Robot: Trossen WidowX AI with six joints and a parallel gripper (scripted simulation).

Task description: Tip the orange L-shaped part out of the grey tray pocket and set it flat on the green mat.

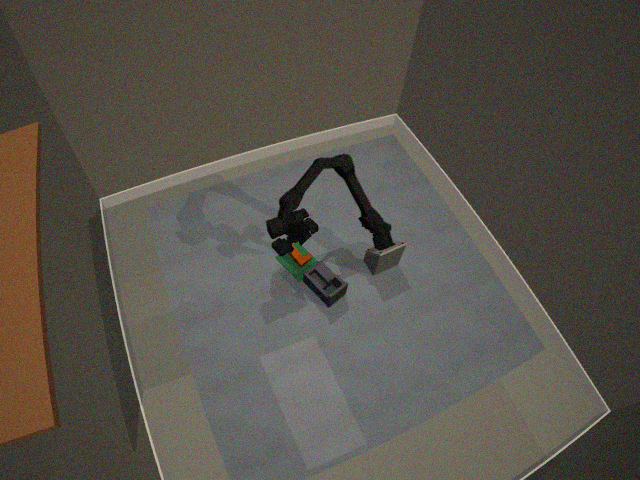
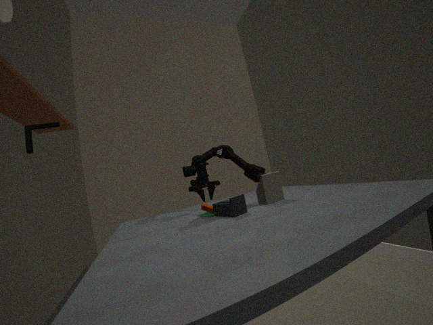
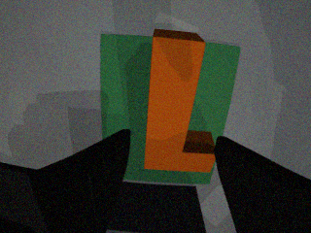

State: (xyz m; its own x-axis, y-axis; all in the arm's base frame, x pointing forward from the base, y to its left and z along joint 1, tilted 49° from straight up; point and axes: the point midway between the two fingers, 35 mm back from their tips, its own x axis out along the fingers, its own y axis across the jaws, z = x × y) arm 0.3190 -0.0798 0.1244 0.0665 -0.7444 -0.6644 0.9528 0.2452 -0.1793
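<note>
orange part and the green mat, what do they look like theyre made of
Orange part: looks like rigid plastic, matte; flat even colour, sharp square edges, visible thickness at its ends, though painted wood or metal cannot be ruled out. Green mat: seems a thin matte sheet, perhaps rubber or felt; it lies flat with no glare and almost no visible thickness.

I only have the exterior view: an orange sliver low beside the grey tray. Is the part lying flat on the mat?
Observer: Yes. The wrist view shows the orange L-shaped part lying flat on the green mat, with its whole L outline showing.
Operator: Are the fingers on it?
Observer: No. The gripper is open, with its fingers spread either side above the part and not touching it.
Operator: And the tray?
Observer: The top view shows the pocket in the grey tray with nothing in it.
</note>
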